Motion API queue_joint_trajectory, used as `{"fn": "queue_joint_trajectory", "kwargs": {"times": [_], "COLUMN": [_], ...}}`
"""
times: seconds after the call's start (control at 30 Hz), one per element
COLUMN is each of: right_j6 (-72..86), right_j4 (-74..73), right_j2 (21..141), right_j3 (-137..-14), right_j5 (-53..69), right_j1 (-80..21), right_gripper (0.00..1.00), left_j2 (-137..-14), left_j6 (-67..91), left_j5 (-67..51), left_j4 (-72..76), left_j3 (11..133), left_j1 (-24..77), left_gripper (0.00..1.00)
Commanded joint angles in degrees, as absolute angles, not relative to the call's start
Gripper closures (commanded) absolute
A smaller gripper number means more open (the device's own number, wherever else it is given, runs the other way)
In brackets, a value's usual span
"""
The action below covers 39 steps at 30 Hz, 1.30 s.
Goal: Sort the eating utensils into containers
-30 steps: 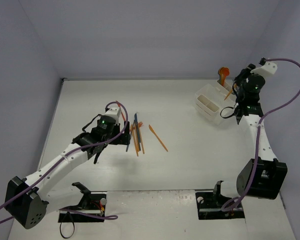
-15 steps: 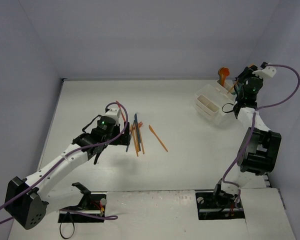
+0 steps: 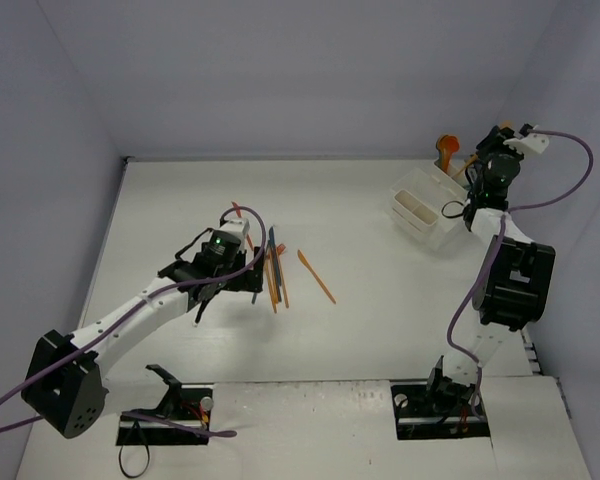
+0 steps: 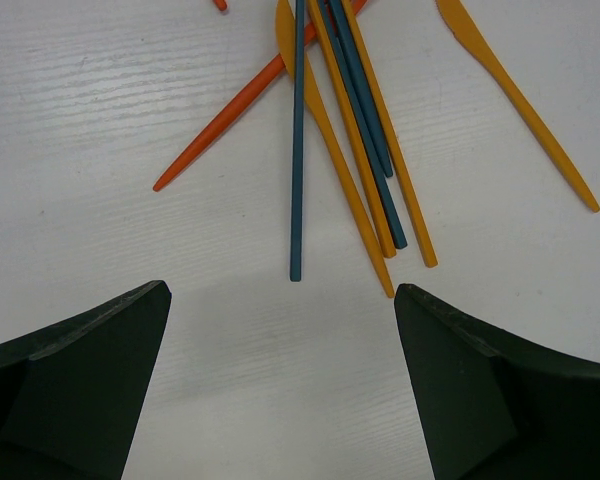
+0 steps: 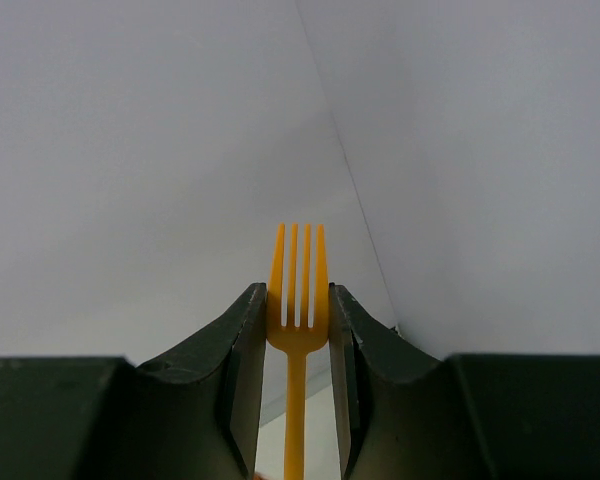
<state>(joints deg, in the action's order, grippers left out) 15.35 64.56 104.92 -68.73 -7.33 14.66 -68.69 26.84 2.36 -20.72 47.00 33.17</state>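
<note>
Several eating utensils (image 3: 272, 268) lie in a loose pile left of the table's middle, orange, teal and dark blue. An orange knife (image 3: 317, 276) lies apart on their right. In the left wrist view a teal handle (image 4: 296, 150) and orange handles (image 4: 355, 180) point toward my left gripper (image 4: 280, 295). It is open just short of their ends, with nothing between its fingers. The white containers (image 3: 425, 210) stand at the far right. My right gripper (image 5: 298, 295) is shut on an orange fork (image 5: 298, 330), tines up, raised above the containers' far side (image 3: 477, 162).
Orange utensils stand up in the rear container near the back wall. The right arm is folded upright close to the right wall. A red-orange handle (image 4: 220, 130) sticks out to the left of the pile.
The right arm has folded up and swung the fork from over the containers toward the back corner. The left gripper has edged closer to the pile, still open.
</note>
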Motion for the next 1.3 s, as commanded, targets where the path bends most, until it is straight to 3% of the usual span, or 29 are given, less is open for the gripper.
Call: {"fn": "queue_joint_trajectory", "kwargs": {"times": [0.0, 0.7, 1.13, 1.27], "right_j6": [15.6, 17.2, 17.8, 18.0], "right_j4": [73.7, 78.3, 77.8, 76.9], "right_j2": [104.3, 110.9, 109.3, 108.6], "right_j3": [-71.2, -70.5, -67.2, -66.8], "right_j5": [-9.5, -11.1, -11.2, -11.1], "right_j1": [15.5, 14.9, 14.2, 13.9], "right_gripper": [1.0, 0.99, 0.84, 0.74], "left_j2": [-68.4, -69.5, -68.9, -68.2], "left_j6": [26.0, 26.1, 26.1, 26.2], "left_j5": [1.8, 1.1, 0.7, 0.8], "left_j4": [-18.0, -19.0, -19.0, -19.0], "left_j3": [50.6, 51.3, 51.0, 50.6], "left_j1": [32.7, 32.7, 32.6, 32.7], "left_gripper": [0.06, 0.06, 0.06, 0.06]}}
